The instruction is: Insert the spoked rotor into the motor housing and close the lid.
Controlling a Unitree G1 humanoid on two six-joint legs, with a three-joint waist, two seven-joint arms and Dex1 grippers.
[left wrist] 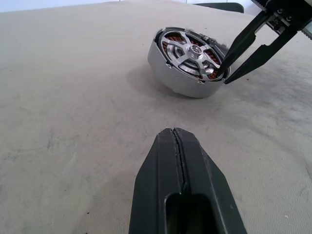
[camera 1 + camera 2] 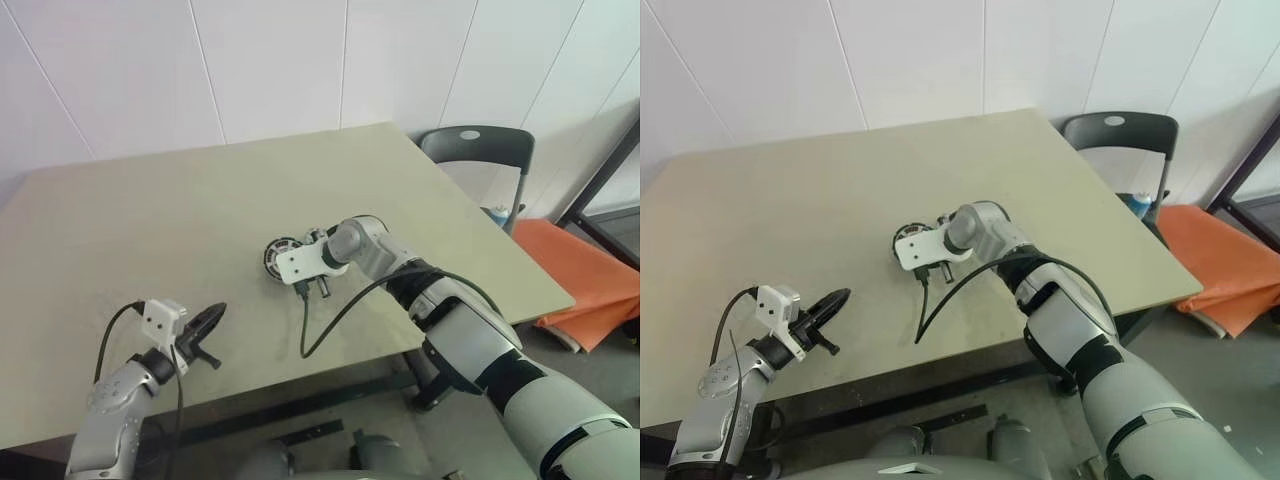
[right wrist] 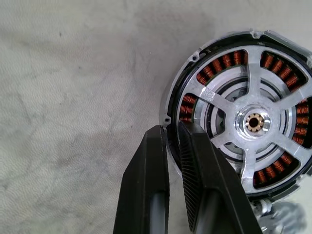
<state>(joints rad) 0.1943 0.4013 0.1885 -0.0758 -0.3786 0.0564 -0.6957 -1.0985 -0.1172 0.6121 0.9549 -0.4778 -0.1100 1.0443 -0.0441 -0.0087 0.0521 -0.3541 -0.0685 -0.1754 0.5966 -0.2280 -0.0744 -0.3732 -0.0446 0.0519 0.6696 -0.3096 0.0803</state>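
Right claw (image 2: 300,287), from the head view, reaches down beside the motor housing (image 2: 281,258) on my surface (image 2: 200,220). Left wrist: left claw (image 1: 178,141) shut. Right wrist: fingers (image 3: 195,161) pinch the housing's rim, spoked rotor (image 3: 253,122) seated inside

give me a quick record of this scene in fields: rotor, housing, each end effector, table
spoked rotor: seated in the housing, copper windings visible between its spokes
motor housing: on the table, tipped up on one side
lid: not identified
right end effector: fingers pinching the housing's rim, one outside, one inside
left end effector: shut, empty, apart from the housing
table: beige
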